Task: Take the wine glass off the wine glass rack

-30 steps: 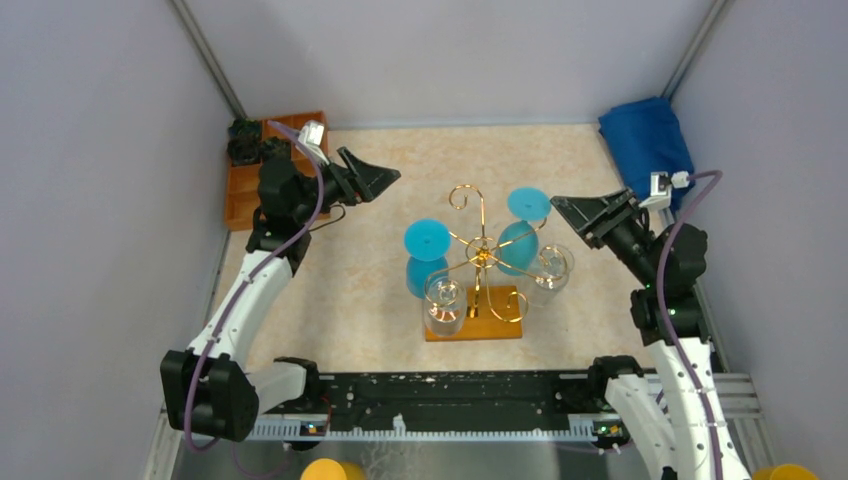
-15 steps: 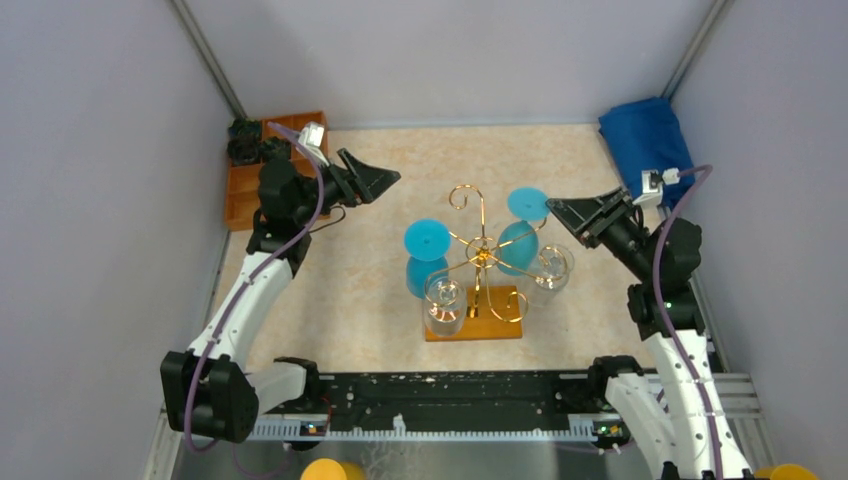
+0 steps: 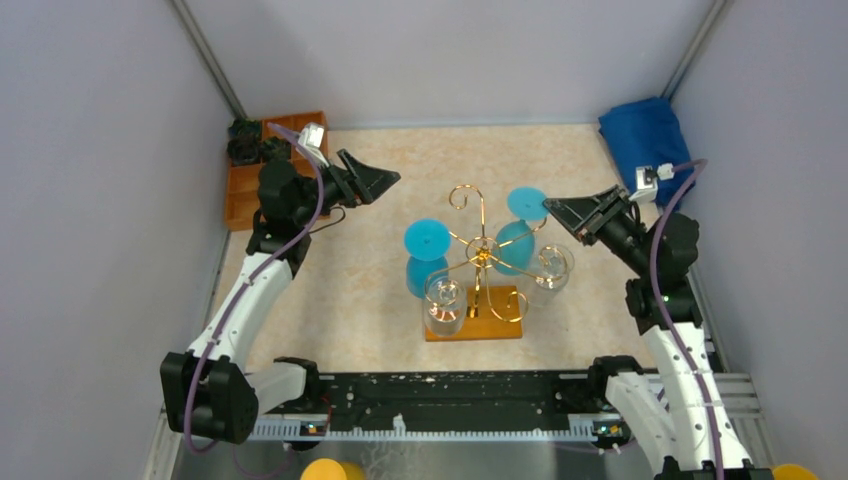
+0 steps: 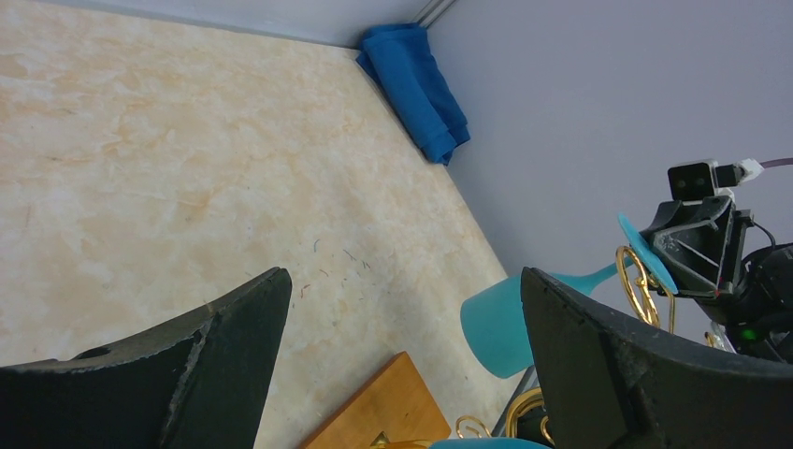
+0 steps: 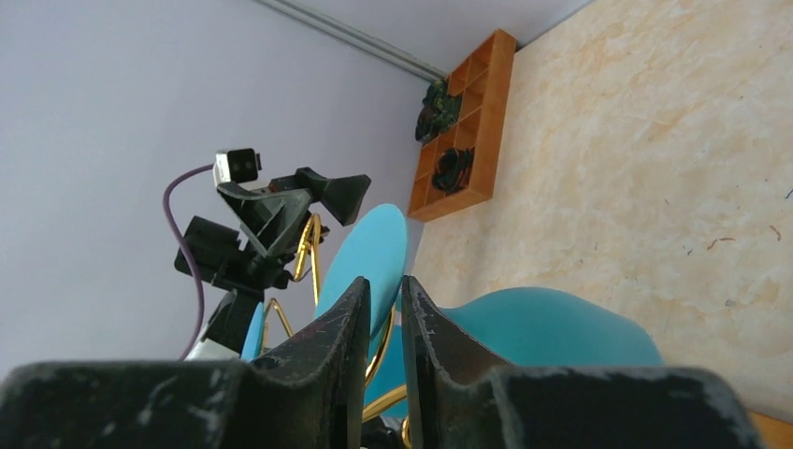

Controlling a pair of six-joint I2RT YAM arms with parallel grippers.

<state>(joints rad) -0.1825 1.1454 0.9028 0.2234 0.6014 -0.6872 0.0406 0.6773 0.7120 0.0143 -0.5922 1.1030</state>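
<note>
Right gripper (image 3: 552, 208): fingers nearly together, holding nothing. Teal wine glass (image 3: 516, 247) hangs bowl-down on wine glass rack (image 3: 480, 330). Foot just left of my tips, stem roughly upright. Left gripper (image 3: 390, 180) wide, well apart.

The thin gold wire wine glass rack (image 3: 482, 256) is shiny metal on a smooth orange-brown wooden base (image 3: 506, 328). The clear wine glass (image 3: 443, 305) is glossy. The folded blue cloth (image 3: 645, 140) looks soft. The pale stone-patterned counter (image 3: 350, 300) is smooth and matt.
</note>
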